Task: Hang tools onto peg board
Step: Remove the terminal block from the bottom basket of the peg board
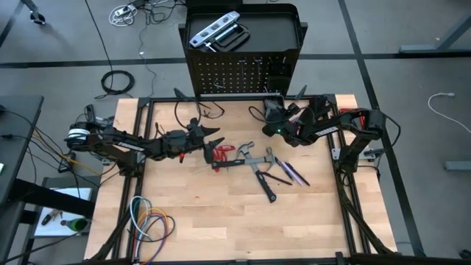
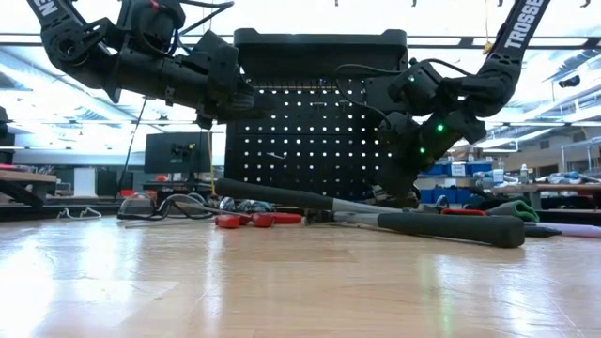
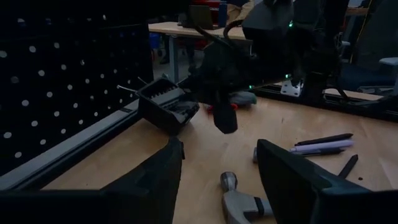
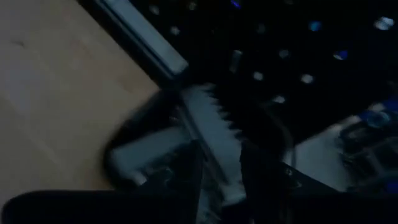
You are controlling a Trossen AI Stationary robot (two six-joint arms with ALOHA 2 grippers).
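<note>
- Your right gripper (image 1: 274, 110) is down at the foot of the peg board (image 1: 243, 73), near the board's right end, right over the small black box (image 3: 168, 106) that sits against the base rail.
- In the right wrist view the fingers (image 4: 186, 168) stand a little apart with a pale toothed strip (image 4: 214, 137) running up between them; whether they clamp it or merely straddle it, you cannot tell.
- That strip's long axis runs roughly along the base rail, with the perforated panel just beyond, so any hanging move from here goes forward and up into the holes.
- Your left gripper (image 1: 208, 132) hovers above the table to the left of the tool pile, fingers (image 3: 152, 180) apart and holding nothing.
- The loose tools lie mid-table: red-handled pliers (image 1: 223, 154) closest to the left gripper, then a hammer (image 1: 254, 158) with its handle pointing toward the table's near edge, and dark thin screwdrivers (image 1: 294, 174) to its right.
- A silver level (image 1: 212, 31) lies in the tray on top of the stand, behind the board.
- For the pliers, the left arm is plainly the nearer; they lie just ahead and slightly right of its claw.
- One thin piece (image 2: 274, 156) seems to sit on the board face; too small to name.
</note>
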